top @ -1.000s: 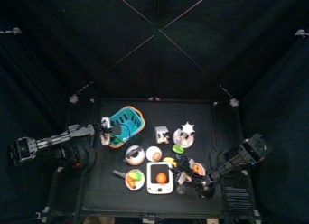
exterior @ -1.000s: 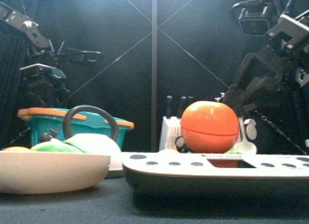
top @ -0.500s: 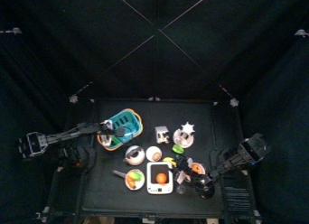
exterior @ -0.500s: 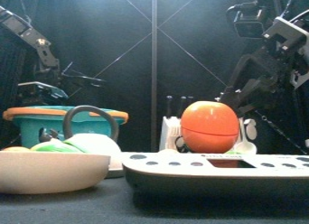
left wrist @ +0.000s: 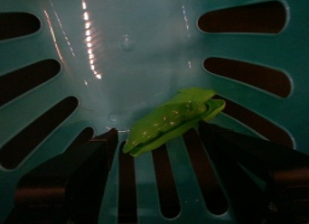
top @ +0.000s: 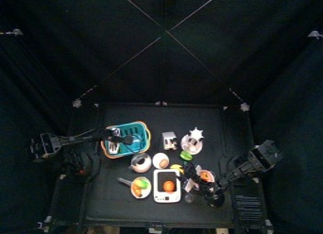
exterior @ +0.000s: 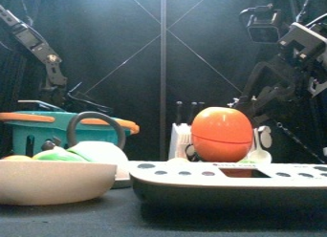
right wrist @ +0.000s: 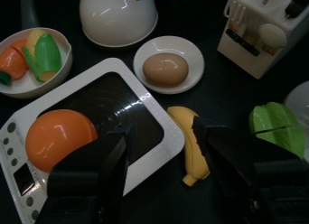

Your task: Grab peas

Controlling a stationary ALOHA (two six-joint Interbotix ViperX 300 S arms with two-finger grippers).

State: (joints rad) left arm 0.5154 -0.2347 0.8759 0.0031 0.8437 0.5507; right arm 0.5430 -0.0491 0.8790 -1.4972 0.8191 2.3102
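Note:
The peas (left wrist: 176,121) are a green pod lying on the floor of the teal basket (left wrist: 145,47). My left gripper (left wrist: 157,169) is open inside the basket, its two jaws standing either side of the pod's near end, close to it; I cannot tell if they touch it. From above, the left arm reaches in from the left and the left gripper (top: 112,137) is over the basket (top: 131,124). In the front view the basket (exterior: 38,134) shows an orange rim; the peas are hidden there. My right gripper (right wrist: 169,173) hangs open and empty beside the scale.
A white scale (right wrist: 115,97) carries an orange (right wrist: 58,137), with a banana (right wrist: 191,148) beside it. Nearby are an egg in a small bowl (right wrist: 167,67), a white teapot (right wrist: 118,15), a bowl of vegetables (right wrist: 36,56) and a rack (right wrist: 266,24). Curtains surround the table.
The left arm has reached to the right and down into the basket, staying open. The basket has shifted a little. The right arm has hardly moved.

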